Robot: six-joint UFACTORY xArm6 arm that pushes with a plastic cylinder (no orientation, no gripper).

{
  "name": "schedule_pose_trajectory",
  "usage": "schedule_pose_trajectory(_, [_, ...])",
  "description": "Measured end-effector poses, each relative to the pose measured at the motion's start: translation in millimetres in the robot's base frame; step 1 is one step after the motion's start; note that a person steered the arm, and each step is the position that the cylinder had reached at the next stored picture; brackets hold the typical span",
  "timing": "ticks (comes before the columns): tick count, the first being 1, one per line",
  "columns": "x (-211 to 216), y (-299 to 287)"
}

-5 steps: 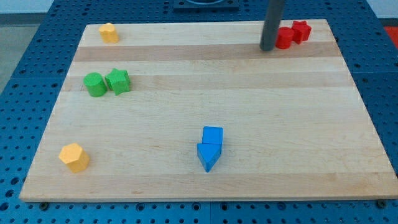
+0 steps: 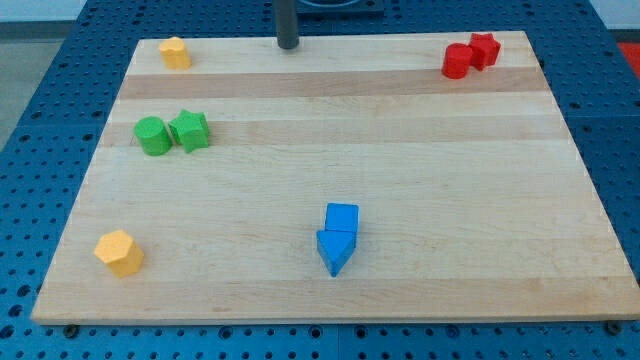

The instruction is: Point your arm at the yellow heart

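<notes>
A small yellow block [image 2: 175, 52], which looks like the heart, lies at the board's top left corner. A second yellow block [image 2: 120, 252], with several flat sides, lies at the bottom left. My tip [image 2: 288, 45] rests on the board's top edge, left of the middle. It is well to the right of the top-left yellow block and apart from it, with bare wood between them.
Two green blocks [image 2: 153, 136] [image 2: 190, 131] touch side by side at the left. Two red blocks [image 2: 457, 61] [image 2: 484, 50] touch at the top right. A blue cube [image 2: 342, 218] and a blue triangle [image 2: 335, 250] touch at the bottom middle. The wooden board [image 2: 420, 160] lies on a blue perforated table.
My tip has slid left along the top edge, from beside the red blocks to left of the middle. No block has moved.
</notes>
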State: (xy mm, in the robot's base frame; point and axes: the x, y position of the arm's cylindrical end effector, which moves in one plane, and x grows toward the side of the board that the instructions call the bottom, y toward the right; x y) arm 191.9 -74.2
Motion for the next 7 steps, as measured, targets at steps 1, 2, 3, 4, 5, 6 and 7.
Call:
schedule_pose_trajectory(1, [0.6, -3.2])
schedule_pose_trajectory(2, [-0.1, -15.1])
schedule_pose_trajectory(3, [1.0, -27.8])
schedule_pose_trajectory(4, [18.3, -32.7])
schedule_pose_trajectory(5, [49.6, -42.4])
schedule_pose_trajectory(6, [79.3, -69.1])
schedule_pose_trajectory(7, [94.1, -109.5])
